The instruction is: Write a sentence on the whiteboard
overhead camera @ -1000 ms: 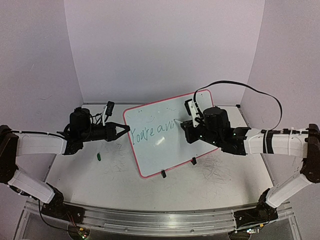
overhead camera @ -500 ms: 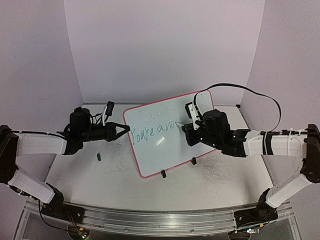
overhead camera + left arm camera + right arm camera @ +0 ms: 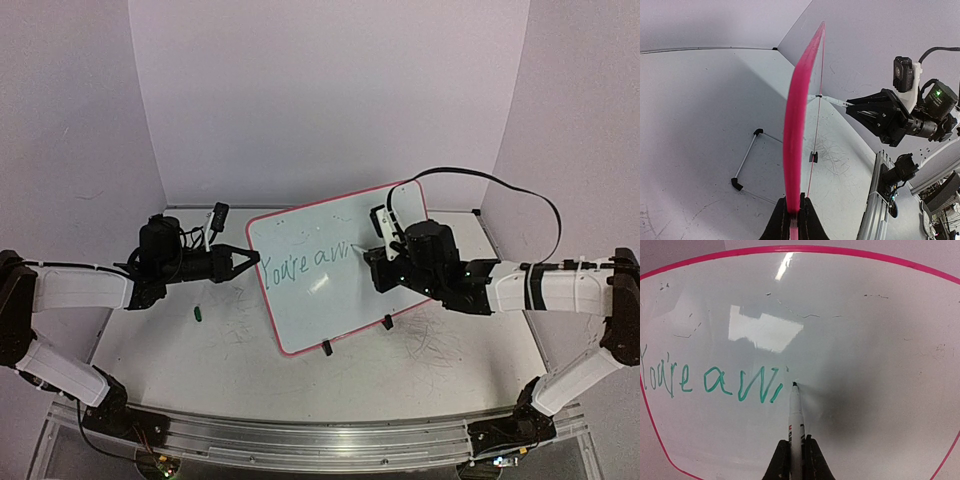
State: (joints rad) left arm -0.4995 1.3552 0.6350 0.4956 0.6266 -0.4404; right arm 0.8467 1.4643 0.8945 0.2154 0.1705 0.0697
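Pinching the marker (image 3: 796, 415) low on its barrel with the right gripper (image 3: 796, 452), jaws closed tight against both sides, nib forward. Appears to meet the glossy face just right of the last green stroke, though cannot tell contact for certain from the wrist view. Reads "You're a Wi" so far for the sentence (image 3: 710, 382), running along the middle band of the whiteboard (image 3: 865, 340) with most of the right half bare. Best to press lightly, draw each stroke slowly, lift cleanly between letters, and follow the baseline already set by the earlier words rather than drifting down. Worth spacing the letters tighter than the wide "W", judging by the room left before the pink frame. On the other side, gripping the frame's edge with the left gripper (image 3: 792, 212), jaws shut on the pink rim, seen edge-on there. Brace firmly against the nib's push, since the board only stands tilted on small black clip feet (image 3: 325, 348) on the table (image 3: 230, 370), between the two arms.
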